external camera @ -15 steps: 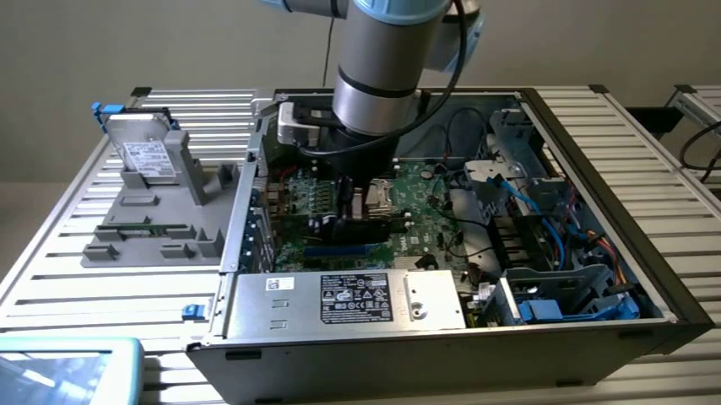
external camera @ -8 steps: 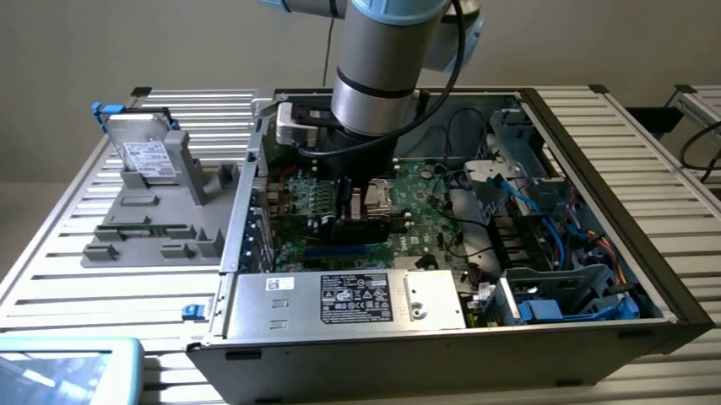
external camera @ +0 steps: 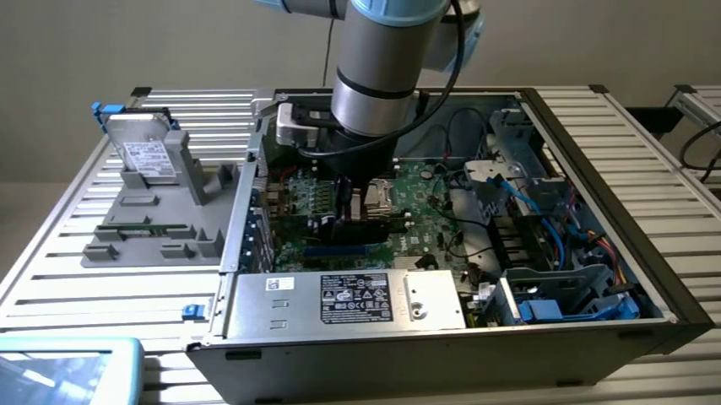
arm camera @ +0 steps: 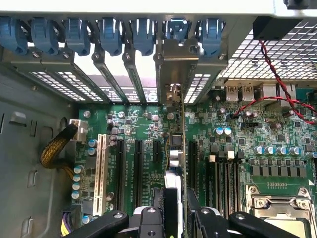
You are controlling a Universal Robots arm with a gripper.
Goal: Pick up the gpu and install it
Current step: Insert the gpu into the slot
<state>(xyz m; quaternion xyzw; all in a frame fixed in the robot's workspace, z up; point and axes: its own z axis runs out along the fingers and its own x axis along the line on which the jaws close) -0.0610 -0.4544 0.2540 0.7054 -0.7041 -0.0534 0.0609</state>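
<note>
Inside the open computer case (external camera: 586,152) my gripper (external camera: 351,201) is shut on the gpu (external camera: 363,231), a dark card held on edge just above the green motherboard (external camera: 417,198). The wrist view looks down the card's thin edge, with the gpu (arm camera: 174,157) running between two black expansion slots. Its silver end bracket (arm camera: 174,62) stands against the case's rear slot openings under the blue latches (arm camera: 143,34). My gripper (arm camera: 176,217) clamps the card from both sides with its black fingers (arm camera: 151,220). Whether the card's connector sits in a slot is hidden.
A silver drive (external camera: 147,156) stands in a grey fixture (external camera: 147,228) outside the case, at the exterior view's left. The labelled power supply (external camera: 349,299) lies along the case's near side. A drive cage with blue cables (external camera: 563,295) is at the exterior view's right. The processor socket (arm camera: 277,208) is beside the slots.
</note>
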